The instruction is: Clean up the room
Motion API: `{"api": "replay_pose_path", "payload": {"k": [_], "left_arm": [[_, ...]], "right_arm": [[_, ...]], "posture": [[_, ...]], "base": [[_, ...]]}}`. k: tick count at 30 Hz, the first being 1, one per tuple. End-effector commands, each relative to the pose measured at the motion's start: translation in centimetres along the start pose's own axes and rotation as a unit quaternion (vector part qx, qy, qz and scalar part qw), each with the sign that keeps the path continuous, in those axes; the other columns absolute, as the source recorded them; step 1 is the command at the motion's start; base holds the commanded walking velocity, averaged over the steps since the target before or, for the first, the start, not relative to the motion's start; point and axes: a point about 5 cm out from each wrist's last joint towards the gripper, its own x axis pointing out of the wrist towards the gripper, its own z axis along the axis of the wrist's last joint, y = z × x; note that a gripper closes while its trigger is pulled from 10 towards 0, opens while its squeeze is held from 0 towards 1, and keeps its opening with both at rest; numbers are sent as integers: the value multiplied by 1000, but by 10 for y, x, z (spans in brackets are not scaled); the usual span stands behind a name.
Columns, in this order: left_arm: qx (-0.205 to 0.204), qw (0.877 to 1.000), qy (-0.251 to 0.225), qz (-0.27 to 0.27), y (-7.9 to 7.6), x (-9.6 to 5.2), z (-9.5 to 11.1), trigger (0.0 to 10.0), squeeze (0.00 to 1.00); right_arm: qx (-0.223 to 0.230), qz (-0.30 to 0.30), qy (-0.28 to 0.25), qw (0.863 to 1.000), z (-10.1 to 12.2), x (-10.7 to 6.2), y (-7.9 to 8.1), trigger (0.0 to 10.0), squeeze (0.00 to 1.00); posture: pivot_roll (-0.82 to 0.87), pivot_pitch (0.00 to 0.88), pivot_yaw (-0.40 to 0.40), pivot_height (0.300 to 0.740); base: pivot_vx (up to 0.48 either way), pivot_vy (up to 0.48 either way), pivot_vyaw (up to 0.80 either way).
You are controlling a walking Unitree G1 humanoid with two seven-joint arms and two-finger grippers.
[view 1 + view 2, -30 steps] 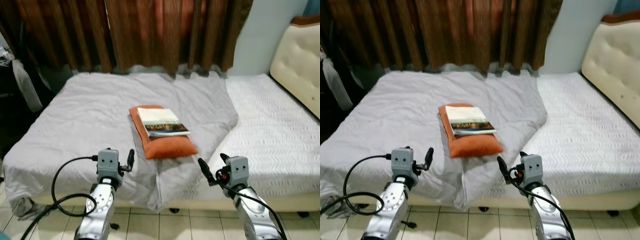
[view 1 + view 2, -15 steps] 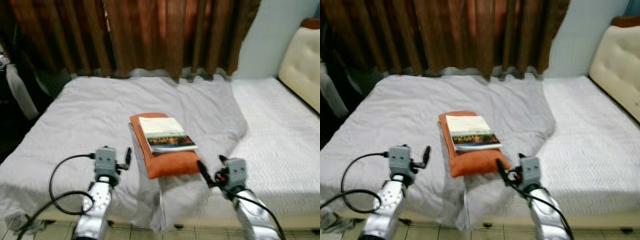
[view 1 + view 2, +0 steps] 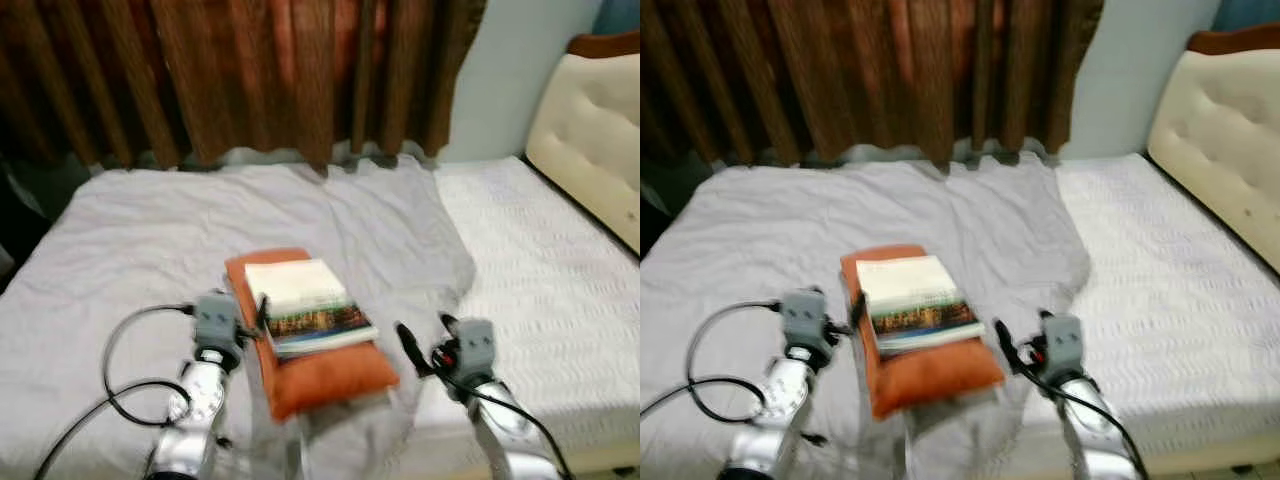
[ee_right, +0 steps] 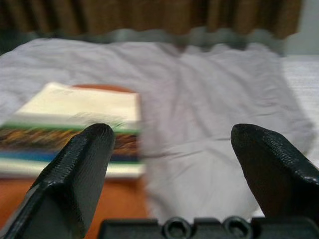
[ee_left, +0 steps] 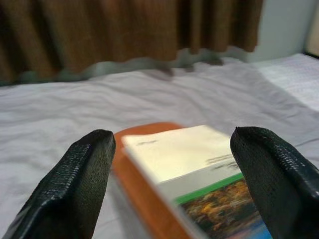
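A book point(image 3: 305, 306) is seen lying flat on an orange pillow point(image 3: 310, 368), both set on the grey blanket point(image 3: 170, 240) near the bed's front edge, approx. mid-width. The book's cover is pale at the far end w/ a dark printed band at the near end. The left gripper point(image 5: 169, 191) is held just beside the pillow's left edge, fingers spread apart, nothing between them; the book's far corner is framed in the gap. The right gripper point(image 4: 172, 179) is held off the pillow's right side, above the blanket, jaws likewise apart and empty. The blanket is rumpled and covers the bed's left part; white mattress point(image 3: 540, 260) is exposed at right. A padded cream headboard point(image 3: 590, 140) is at the bed's right end. Brown curtains point(image 3: 250, 70) hang along the far edge.
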Motion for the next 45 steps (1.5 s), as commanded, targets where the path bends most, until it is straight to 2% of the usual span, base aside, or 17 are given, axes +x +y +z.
{"api": "replay_pose_path", "payload": {"k": [1, 5, 7, 8, 9, 11, 13, 15, 19, 22, 32, 37, 40, 41, 42, 43, 45], "left_arm": [[16, 1000, -1, 14, 15, -3, 2, 10000, 0], [18, 1000, -3, 12, 16, -5, 3, 10000, 0], [40, 999, -8, 7, 17, -8, 8, 10000, 0], [40, 999, -8, 7, 17, -8, 8, 10000, 0], [53, 999, -11, 1, 20, -11, 15, 10000, 0], [60, 998, -12, -6, 21, -12, 20, 10000, 0], [52, 997, -11, -64, 35, -26, 51, 10000, 0], [48, 996, -8, -78, 39, -30, 57, 10000, 0], [53, 995, 3, -82, 61, -43, 77, 10000, 0], [53, 996, 9, -75, 69, -50, 86, 10000, 0], [37, 993, 51, -98, 63, -65, 94, 10000, 0], [25, 993, 62, -99, 57, -66, 89, 10000, 0], [22, 993, 65, -99, 55, -67, 88, 10000, 0], [20, 993, 66, -98, 54, -67, 88, 10000, 0], [20, 993, 66, -98, 54, -67, 88, 10000, 0], [18, 993, 68, -97, 53, -68, 87, 10000, 0], [13, 993, 69, -95, 52, -69, 85, 10000, 0]], "right_arm": [[25, 10, -8, 1000, 8, 13, 7, 10000, 0], [46, 10, -3, 999, 12, 20, 7, 10000, 0], [99, 21, 19, 995, 19, 40, 10, 10000, 0], [99, 21, 19, 995, 19, 40, 10, 10000, 0], [127, 28, 26, 991, 25, 50, 12, 10000, 0], [144, 33, 32, 988, 29, 58, 14, 10000, 0], [183, 23, 46, 982, 35, 70, 13, 10000, 0], [189, 18, 48, 981, 36, 71, 12, 10000, 0], [191, -16, 41, 981, 39, 74, 6, 10000, 0], [210, -34, 29, 977, 44, 77, 2, 10000, 0], [246, -67, 23, 967, 52, 84, 0, 10000, 0], [286, -87, 17, 954, 58, 85, -9, 10000, 0], [276, -95, -5, 957, 66, 85, -17, 10000, 0], [205, -87, -47, 974, 85, 87, -23, 10000, 0], [205, -87, -47, 974, 85, 87, -23, 10000, 0], [120, -74, -94, 986, 107, 89, -25, 10000, 0], [66, -55, -132, 988, 125, 91, -22, 10000, 0]], "posture": [[-13, 0, 17, 740], [-6, 13, 25, 740], [22, 80, 41, 740], [22, 80, 41, 740], [62, 136, 50, 740], [62, 136, 50, 740], [194, 278, 98, 740], [194, 278, 98, 740], [275, 360, 144, 740], [300, 391, 164, 740], [315, 442, 183, 740], [298, 447, 171, 740], [294, 441, 164, 740], [285, 431, 152, 740], [285, 431, 152, 740], [273, 426, 142, 740], [259, 419, 133, 740]], "base": [[480, 0, 0], [480, 0, 0], [240, 0, 0], [0, 0, 0], [0, 0, 0], [0, 0, 0], [0, 0, 0], [0, 0, 0], [0, 0, 0], [0, 0, 0], [0, 0, 0], [0, 0, 0], [0, 0, 0], [0, 0, 0], [0, 0, 0], [0, 0, 0], [0, 0, 0]]}}
